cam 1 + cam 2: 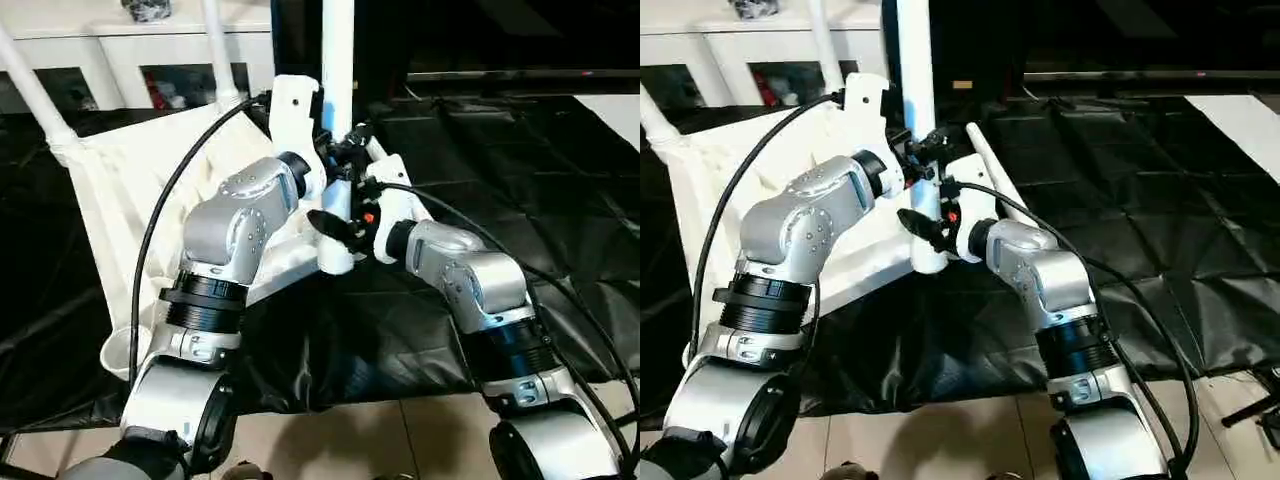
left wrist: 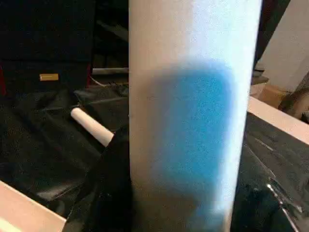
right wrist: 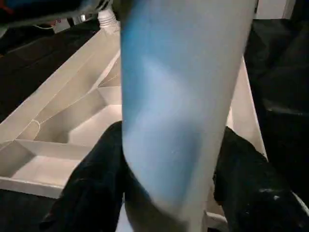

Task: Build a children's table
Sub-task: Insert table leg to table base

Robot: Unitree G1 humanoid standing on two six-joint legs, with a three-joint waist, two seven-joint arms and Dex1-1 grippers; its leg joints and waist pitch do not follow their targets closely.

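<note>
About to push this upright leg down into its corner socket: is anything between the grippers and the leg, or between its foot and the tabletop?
Nothing visible. Both the left gripper and right gripper already flank the upright leg, whose lower end hangs free near the tabletop corner; the end itself is visible below the grippers.

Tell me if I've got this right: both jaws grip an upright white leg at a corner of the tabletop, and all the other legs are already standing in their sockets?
Not quite. One leg lies loose on the black cover beside the tabletop, as the right eye view shows. The rest holds: both sets of jaws grip the upright leg.
</note>
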